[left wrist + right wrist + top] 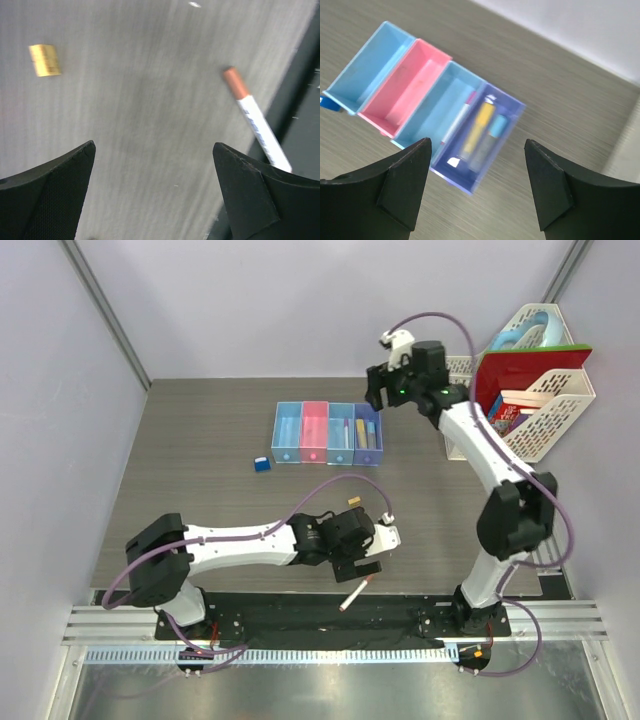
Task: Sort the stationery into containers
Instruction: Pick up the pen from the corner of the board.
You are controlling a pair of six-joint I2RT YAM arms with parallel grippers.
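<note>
Yellow highlighter (479, 127) and blue-capped marker (492, 137) side by side in purple bin (510, 125); white pen (456, 122) in neighbouring light blue bin (432, 112). Above these, right end effector (477, 150), jaws apart, empty. On counter (200, 460): red-tipped pen (255, 122) near front edge, tan eraser (45, 60), blue cube (262, 464). Just beside that pen, left end effector (152, 150), wide apart, empty.

Seen from above, open surface (190, 470) stretches at 9 o'clock of the containers (327, 432), broken only by a blue cube (262, 464) near their 8 o'clock corner. At 3 o'clock, the right arm (490, 455) and white baskets (550, 405) crowd the passage. The left arm (240, 540) bars the near strip at 6 o'clock, with a tan eraser (353, 502) between.
</note>
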